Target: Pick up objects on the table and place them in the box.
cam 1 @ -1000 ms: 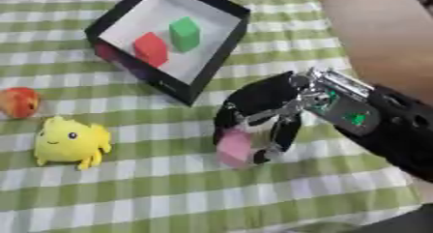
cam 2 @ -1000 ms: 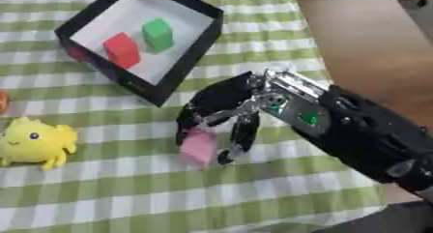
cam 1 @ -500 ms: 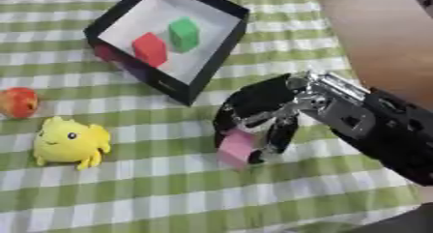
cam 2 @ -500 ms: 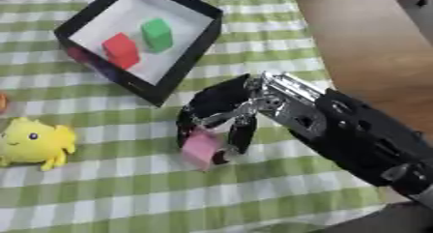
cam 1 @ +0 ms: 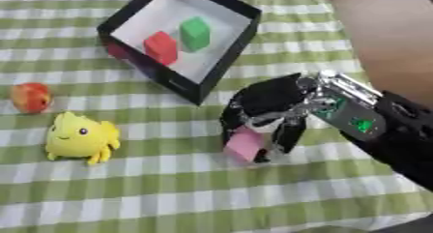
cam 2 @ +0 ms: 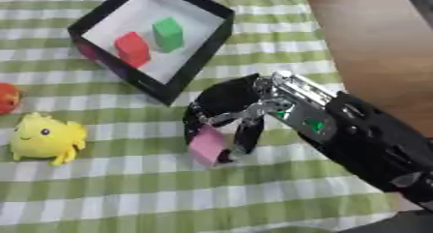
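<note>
My right hand [cam 1: 269, 109] reaches in from the right, fingers curled down around a pink block [cam 1: 246, 146] that rests on the green checked cloth. The black box [cam 1: 222, 50] with a white floor stands at the back, tilted, holding a red block [cam 1: 161, 47] and a green block [cam 1: 195, 33]. A yellow plush toy [cam 1: 79, 137] lies on the left. Beyond it, near the left edge, sits a red-orange apple [cam 1: 31, 97]. The left hand is out of sight.
The bare brown tabletop [cam 1: 389, 38] shows past the cloth's right edge. The cloth's front edge runs along the lower right corner.
The right hand has shifted slightly and closed its fingers tighter round the pink block; the block has barely moved. Everything else is still.
</note>
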Controlling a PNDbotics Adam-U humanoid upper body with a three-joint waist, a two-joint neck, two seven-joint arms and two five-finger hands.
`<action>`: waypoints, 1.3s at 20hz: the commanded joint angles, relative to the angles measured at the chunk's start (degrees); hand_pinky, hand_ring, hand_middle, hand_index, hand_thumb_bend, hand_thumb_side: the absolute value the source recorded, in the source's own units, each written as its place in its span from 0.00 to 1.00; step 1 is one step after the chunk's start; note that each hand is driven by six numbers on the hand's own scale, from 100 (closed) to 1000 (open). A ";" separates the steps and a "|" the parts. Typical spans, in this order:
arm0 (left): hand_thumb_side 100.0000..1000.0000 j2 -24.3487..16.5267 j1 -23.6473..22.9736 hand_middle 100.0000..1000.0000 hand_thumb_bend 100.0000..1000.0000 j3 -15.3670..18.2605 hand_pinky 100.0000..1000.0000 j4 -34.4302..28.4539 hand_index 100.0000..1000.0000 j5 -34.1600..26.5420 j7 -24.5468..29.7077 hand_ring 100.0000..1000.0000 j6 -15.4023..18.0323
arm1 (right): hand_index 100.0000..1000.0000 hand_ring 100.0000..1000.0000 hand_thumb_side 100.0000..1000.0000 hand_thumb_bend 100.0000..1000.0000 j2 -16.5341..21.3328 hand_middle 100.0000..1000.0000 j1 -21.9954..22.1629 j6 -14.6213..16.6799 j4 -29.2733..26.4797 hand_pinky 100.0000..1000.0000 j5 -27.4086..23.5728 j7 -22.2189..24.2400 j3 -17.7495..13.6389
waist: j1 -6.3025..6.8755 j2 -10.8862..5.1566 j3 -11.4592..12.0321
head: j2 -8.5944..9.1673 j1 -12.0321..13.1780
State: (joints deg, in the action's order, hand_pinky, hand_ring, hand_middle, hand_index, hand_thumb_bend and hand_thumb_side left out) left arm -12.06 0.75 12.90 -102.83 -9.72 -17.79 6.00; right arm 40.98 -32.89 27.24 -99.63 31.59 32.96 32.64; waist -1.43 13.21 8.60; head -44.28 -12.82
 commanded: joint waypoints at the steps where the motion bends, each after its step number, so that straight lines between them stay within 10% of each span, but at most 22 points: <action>1: 0.68 -0.63 0.33 0.72 0.18 0.62 0.90 -1.41 0.82 0.22 -0.24 0.60 -0.02 | 0.63 0.55 0.00 0.23 2.71 0.49 -1.59 -1.05 -1.97 0.70 -0.45 -2.24 -1.76 | -0.11 -1.68 0.08 | 0.16 0.52; 13: 0.68 -0.67 0.16 0.72 0.18 0.45 0.90 -1.40 0.82 0.31 -0.18 0.60 -0.12 | 0.61 0.53 0.00 0.22 5.48 0.47 -13.99 -8.89 -1.98 0.70 -11.78 1.33 -7.47 | -0.33 -2.06 0.74 | 0.16 1.12; 20: 0.68 -0.85 -0.05 0.72 0.18 0.22 0.90 -1.23 0.82 0.24 0.05 0.60 -0.13 | 0.61 0.53 0.00 0.21 -0.04 0.50 -24.71 -14.77 6.83 0.71 -17.42 4.84 -11.93 | -0.27 -2.36 1.75 | 0.16 0.74; 26: 0.68 -0.96 0.30 0.72 0.18 0.01 0.90 -1.17 0.82 0.11 0.30 0.60 -0.06 | 0.63 0.55 0.00 0.21 -8.76 0.51 -34.13 -20.17 16.03 0.71 -12.57 7.84 -14.37 | -0.12 -1.99 2.57 | 0.16 -0.49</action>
State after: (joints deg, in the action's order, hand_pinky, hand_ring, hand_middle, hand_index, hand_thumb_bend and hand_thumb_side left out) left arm -12.06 0.62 12.85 -103.11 -9.57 -17.72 5.88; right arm 33.25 -65.42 8.27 -85.16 17.94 40.37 19.53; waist -1.44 12.84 11.12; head -44.28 -12.92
